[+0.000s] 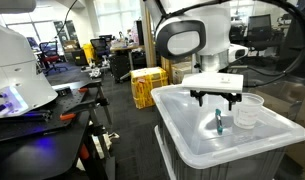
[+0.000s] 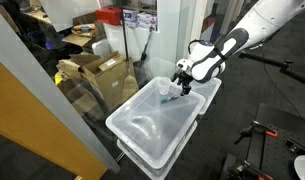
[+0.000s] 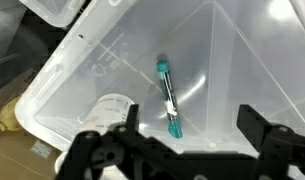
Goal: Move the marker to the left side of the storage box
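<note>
In an exterior view, a yellow crate (image 1: 147,88) stands on the floor near the middle, just left of the box (image 1: 182,150) that fills the lower right. Above the box's lid hangs the gripper (image 1: 218,100), its jaws spread wide and holding nothing. Straight below it the marker (image 1: 218,123) lies flat in the lid's recess. Just beside the marker, to the right, stands a clear cup (image 1: 248,113). The wrist view reverses the order. There the cup is at left, the marker is in the middle with its lower end between the two fingers (image 3: 254,122), and bare lid runs out to the right.

By my reading, none of the move itself is done. The marker is neither gripped nor lifted, though the approach looks lined up. Descent, closing, lift, carry to the left and release all remain.

The lid's raised rim fences the recess, so crossing it would call for a lift, not a slide. The cup is the close hazard, and a wide jaw coming down could clip it. The lid to the left of the marker shows bare, which leaves open room for the carry.
</note>
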Robot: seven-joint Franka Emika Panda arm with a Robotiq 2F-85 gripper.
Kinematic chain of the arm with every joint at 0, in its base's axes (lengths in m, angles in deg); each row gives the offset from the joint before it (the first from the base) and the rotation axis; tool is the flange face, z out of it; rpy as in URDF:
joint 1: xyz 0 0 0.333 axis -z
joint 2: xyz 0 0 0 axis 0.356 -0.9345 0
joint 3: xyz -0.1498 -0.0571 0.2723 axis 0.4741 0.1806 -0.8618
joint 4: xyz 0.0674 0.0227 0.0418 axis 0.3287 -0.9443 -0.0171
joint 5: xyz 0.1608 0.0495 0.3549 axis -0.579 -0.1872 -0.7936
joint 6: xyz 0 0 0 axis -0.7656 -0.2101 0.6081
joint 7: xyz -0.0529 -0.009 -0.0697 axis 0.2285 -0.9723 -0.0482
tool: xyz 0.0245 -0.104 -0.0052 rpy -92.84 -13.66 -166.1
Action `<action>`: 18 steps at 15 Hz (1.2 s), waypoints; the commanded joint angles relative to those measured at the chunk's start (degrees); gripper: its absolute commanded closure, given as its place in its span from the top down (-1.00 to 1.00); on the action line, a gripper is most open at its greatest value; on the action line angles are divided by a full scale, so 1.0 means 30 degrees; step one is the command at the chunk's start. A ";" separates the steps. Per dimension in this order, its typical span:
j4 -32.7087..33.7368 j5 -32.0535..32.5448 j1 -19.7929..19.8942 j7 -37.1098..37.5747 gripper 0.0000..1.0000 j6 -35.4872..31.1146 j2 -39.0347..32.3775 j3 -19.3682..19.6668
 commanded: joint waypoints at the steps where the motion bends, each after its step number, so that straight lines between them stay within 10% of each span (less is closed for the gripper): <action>1: 0.1752 -0.0385 -0.0139 -0.1036 1.00 0.1543 -0.1115 -0.0060; 18: 0.5236 -0.0671 -0.2179 -0.1368 1.00 0.2899 -0.4012 0.1345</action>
